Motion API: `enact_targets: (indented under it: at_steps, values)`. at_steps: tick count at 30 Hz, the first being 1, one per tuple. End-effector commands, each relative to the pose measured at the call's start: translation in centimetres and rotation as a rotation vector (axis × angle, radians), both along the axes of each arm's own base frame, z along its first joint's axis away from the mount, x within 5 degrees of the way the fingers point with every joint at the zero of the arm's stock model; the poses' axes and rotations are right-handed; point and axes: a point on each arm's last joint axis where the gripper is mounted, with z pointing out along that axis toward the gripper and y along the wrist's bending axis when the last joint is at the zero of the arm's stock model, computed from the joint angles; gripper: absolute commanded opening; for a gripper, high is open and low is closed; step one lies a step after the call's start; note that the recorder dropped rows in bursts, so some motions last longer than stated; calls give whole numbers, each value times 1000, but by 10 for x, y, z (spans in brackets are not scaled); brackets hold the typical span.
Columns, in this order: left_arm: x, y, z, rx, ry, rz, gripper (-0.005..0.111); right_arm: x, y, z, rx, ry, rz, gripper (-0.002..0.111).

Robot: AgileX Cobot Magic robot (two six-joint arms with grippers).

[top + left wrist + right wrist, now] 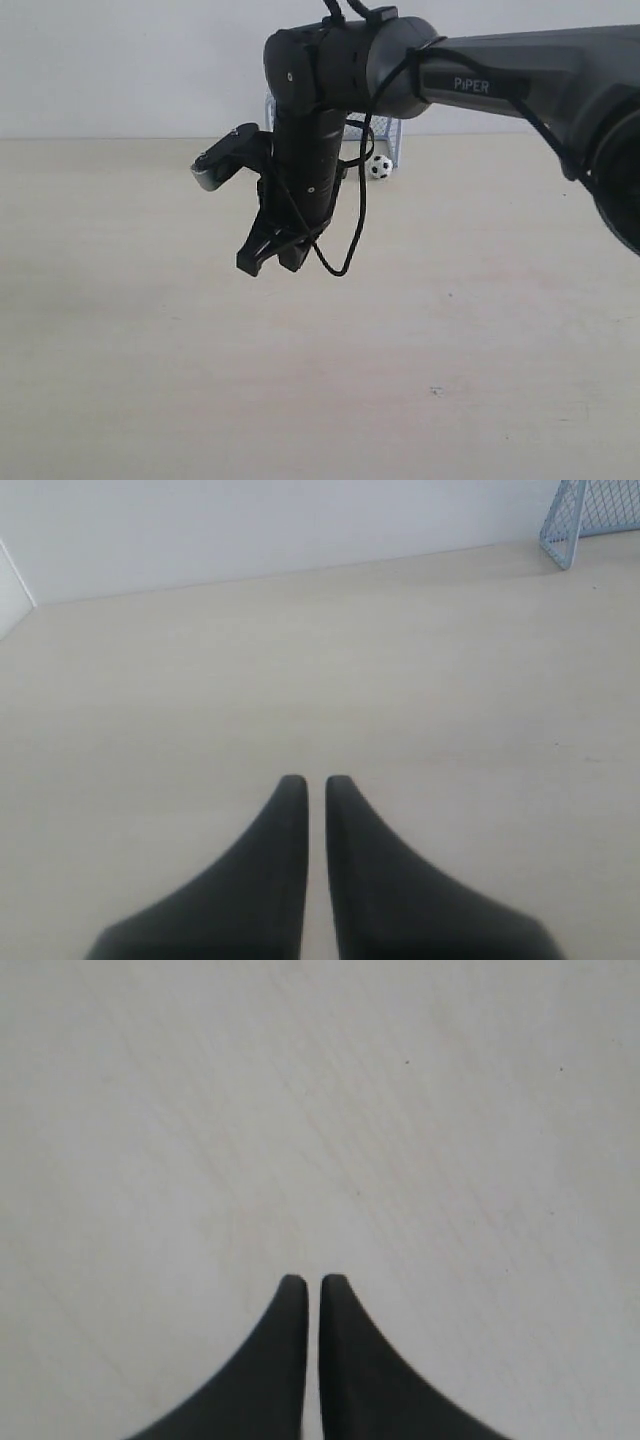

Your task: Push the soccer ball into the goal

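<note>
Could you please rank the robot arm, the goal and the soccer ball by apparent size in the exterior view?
1. The robot arm, largest, though nearest the camera.
2. The goal, partly hidden behind the arm.
3. The soccer ball, clearly smallest.

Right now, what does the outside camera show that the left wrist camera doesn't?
Only the exterior view shows the soccer ball and the dark arm whose right claw hangs over the table. Only the left wrist view shows the left claw, shut and empty. Both show the goal, the pale table and the white wall.
</note>
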Motion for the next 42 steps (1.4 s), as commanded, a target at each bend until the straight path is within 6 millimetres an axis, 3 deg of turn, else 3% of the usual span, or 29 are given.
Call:
enact_targets:
  at_steps: [1,20,42]
  values:
    - [0,-1,1,-8,-3,-6,6,-4,-4,16,-5,-1,16,0]
    - [0,-1,1,-8,-3,-6,6,-28,-23,44,42,-49,7,0]
    - [0,-1,1,-8,-3,-6,6,-77,-68,84,133,-171,-32,0]
